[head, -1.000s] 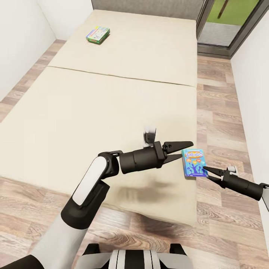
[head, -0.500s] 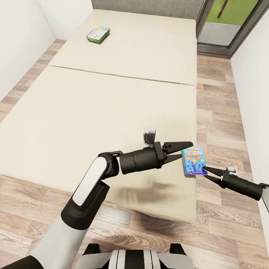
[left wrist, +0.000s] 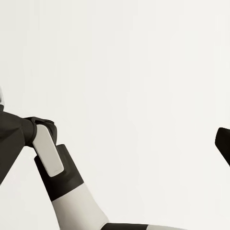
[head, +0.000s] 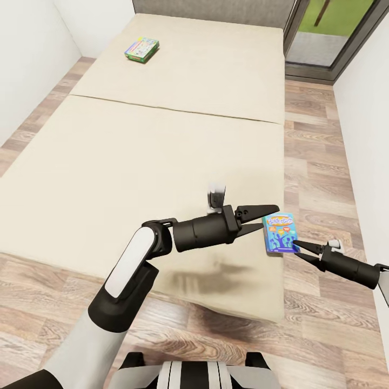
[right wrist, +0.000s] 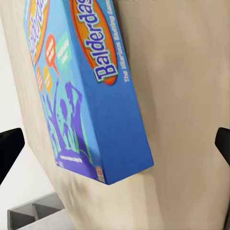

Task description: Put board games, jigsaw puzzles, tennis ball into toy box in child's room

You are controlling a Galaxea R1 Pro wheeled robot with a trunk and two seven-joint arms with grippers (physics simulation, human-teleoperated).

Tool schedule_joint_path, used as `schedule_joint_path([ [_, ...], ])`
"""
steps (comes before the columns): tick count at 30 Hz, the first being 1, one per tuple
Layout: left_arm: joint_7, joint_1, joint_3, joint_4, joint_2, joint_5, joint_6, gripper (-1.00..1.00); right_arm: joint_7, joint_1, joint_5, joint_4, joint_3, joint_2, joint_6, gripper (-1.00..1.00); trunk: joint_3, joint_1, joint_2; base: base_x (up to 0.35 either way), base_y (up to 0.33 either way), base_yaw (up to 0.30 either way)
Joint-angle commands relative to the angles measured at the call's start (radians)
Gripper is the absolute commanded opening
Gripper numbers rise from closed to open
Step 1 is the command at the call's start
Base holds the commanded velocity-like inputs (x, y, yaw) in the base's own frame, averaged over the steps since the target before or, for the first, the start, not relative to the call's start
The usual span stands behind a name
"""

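Fingers of the right gripper (head: 296, 250) stand apart, their tips just short of the blue game (head: 280, 234), nothing clamped yet. That box lies flat at the bed's (head: 162, 162) near right corner, by the edge. The step looks like picking up this first bed game; next the open jaws would need to ease forward around the box's near edge and close, without nudging it off the mattress. The left gripper (head: 258, 217) hovers just beside the box, fingers parted too, holding nothing. A second game (head: 141, 49) sits well apart near the headboard end.

The right wrist view gives what the head view can't: the box's side wall (right wrist: 115, 120), the "Balderdash" lettering, and both fingertips (right wrist: 9, 146) wide of the box.
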Motion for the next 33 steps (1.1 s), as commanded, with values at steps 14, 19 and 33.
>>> schedule_joint_path([
  [14,0.01,0.0,0.001,-0.001,-0.001,0.01,0.002,1.0,0.005,-0.001,0.004,-0.004,0.0,0.0,0.003,1.0,0.0,0.0,0.0,0.0,0.0,0.0],
  [19,0.01,0.0,0.001,-0.001,-0.002,0.01,0.002,1.0,0.005,-0.001,0.004,-0.004,0.0,0.0,0.003,1.0,0.0,0.0,0.0,0.0,0.0,0.0],
  [33,0.011,0.0,0.001,-0.001,-0.002,0.01,0.002,1.0,0.005,-0.003,0.004,-0.004,-0.003,-0.001,0.003,1.0,0.0,0.0,0.0,0.0,0.0,0.088],
])
